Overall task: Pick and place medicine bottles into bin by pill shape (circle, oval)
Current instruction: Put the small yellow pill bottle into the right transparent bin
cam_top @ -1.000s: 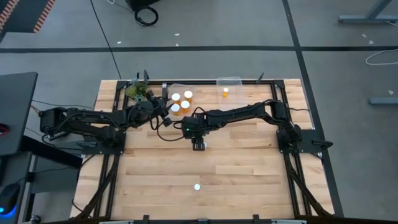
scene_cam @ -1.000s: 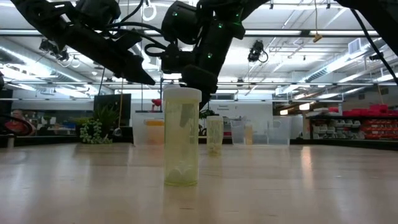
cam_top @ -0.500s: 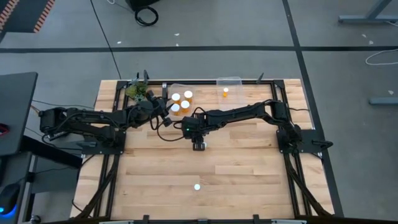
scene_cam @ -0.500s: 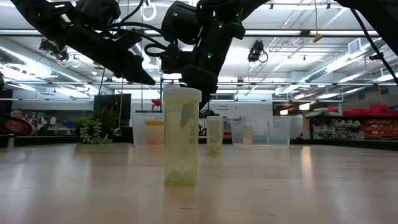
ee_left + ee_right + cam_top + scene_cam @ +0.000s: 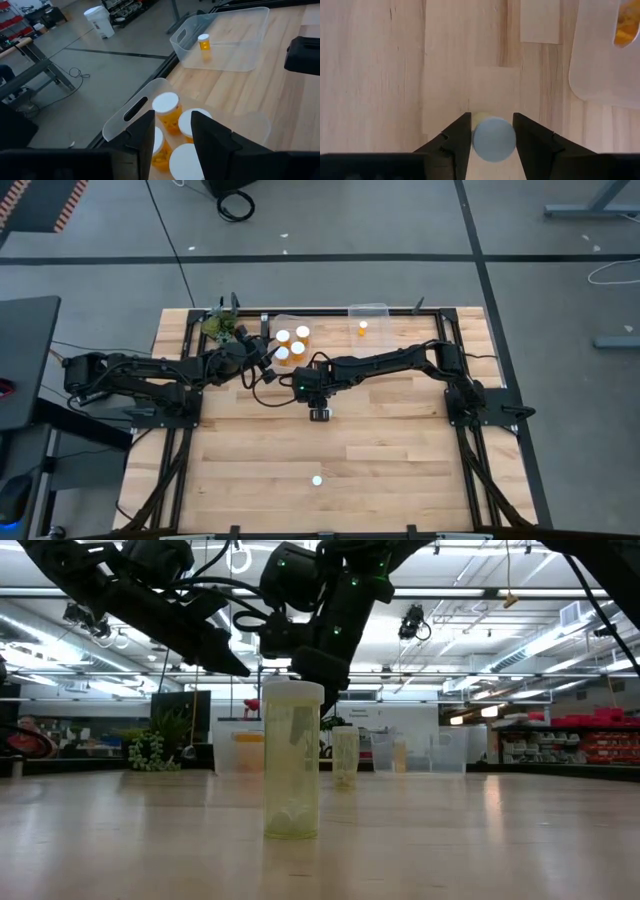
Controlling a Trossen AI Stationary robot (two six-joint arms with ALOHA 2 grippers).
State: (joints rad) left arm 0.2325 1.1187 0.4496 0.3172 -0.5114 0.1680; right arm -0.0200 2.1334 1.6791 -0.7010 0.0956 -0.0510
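Item: small cylindrical medicine bottle with round white cap [image 5: 493, 139], standing upright on the light wooden slatted tabletop [image 5: 400, 450], mid-table, just in front of the bins.

Right gripper [image 5: 492, 131]: straight over this bottle, fingers apart, one on either side of the cap. Whether they press on the bottle yet cannot be told. In the high view the right gripper [image 5: 320, 413] partly hides the bottle.

Left gripper [image 5: 172, 131]: hovering above the left clear plastic bin [image 5: 125, 120], fingers slightly apart, holding nothing. Four white-capped orange bottles [image 5: 291, 343] sit inside that bin.

Second clear plastic bin [image 5: 370, 311]: farther right on the rear edge, one small orange bottle [image 5: 362, 329] inside.

Further stock: one lone white-capped bottle [image 5: 317, 480] near the front edge, well apart from the rest. Green plant-like ornament [image 5: 220, 326] at the rear left corner.

Handling note: the step in hand appears to be the grasp. The bottle should stay centred between the fingers so it does not tip sideways. Hold evenly below the cap rim, firmly enough to prevent slipping, then lift straight up before carrying it toward a bin. Pill shape cannot be read here.
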